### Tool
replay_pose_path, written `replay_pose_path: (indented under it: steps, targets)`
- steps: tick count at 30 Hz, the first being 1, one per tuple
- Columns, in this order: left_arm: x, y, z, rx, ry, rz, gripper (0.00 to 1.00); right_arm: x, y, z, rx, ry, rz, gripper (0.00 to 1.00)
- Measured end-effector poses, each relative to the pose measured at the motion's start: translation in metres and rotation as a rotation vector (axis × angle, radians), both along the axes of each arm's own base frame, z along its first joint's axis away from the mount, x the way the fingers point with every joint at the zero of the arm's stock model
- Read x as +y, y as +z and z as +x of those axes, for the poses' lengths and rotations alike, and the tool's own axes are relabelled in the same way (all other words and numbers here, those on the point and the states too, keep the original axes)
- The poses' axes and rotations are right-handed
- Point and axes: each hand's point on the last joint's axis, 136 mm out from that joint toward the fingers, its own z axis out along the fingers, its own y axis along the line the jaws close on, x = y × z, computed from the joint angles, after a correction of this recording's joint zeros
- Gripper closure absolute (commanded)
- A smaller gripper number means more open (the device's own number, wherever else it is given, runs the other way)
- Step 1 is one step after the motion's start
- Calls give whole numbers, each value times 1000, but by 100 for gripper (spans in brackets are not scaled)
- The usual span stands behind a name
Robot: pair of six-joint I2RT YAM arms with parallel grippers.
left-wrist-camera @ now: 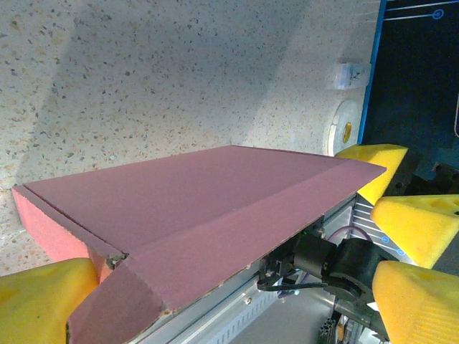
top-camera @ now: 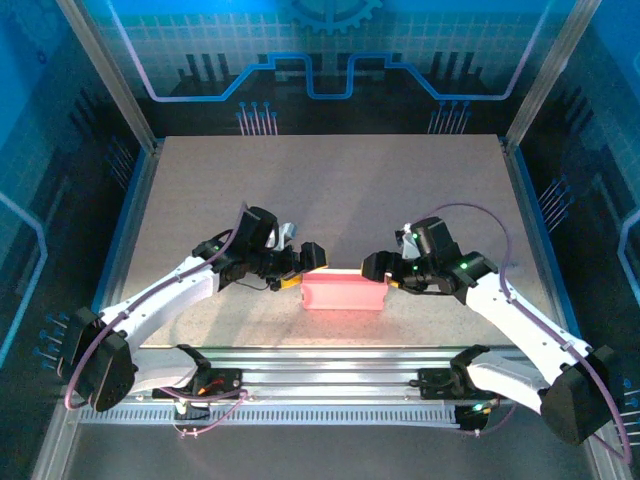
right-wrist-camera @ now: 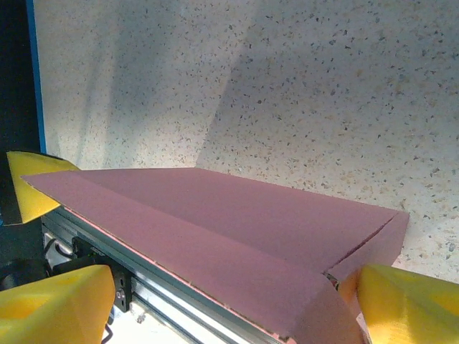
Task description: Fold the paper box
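Spread wide, the left tool point(top-camera: 303, 268) sits at the left short end of the slim rectangular paper box point(top-camera: 343, 293) of thin pink cardboard. The right tool point(top-camera: 383, 272), jaws also well apart, sits at the opposite end. The box lies flat between them on the speckled beige bench point(top-camera: 330, 190), near its front edge, its long side parallel to the grooved aluminium rail point(top-camera: 330, 365).

The top view gives this layout but shows the box as little more than a plain pink block. The wrist views show its surface. From the left wrist, the top panel is a dusky pink, a crease runs along the rail-side long edge with a flap sloping down from it, and a brighter pink end wall faces the camera. One yellow foam pad point(left-wrist-camera: 43, 301) is against that end corner, while the other pad point(left-wrist-camera: 419, 304) stands apart with rail showing between. The right wrist view mirrors this: one yellow pad point(right-wrist-camera: 409, 304) is at the box's corner and the other point(right-wrist-camera: 50, 304) is off to the side.
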Motion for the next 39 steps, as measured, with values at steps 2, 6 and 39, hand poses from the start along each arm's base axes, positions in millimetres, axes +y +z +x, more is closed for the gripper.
replay_pose_path:
  steps: [2,6,39]
  targets:
    - [0,0,-1,2,-2,-1,1,0,0,0,1,1,-1,10]
    - [0,0,-1,6,-4,-1,1,-1,-1,-1,4,4,-5,9]
    - [27,24,-11,-285,-322,269,46,-31,31,-15,-158,233,-268,58]
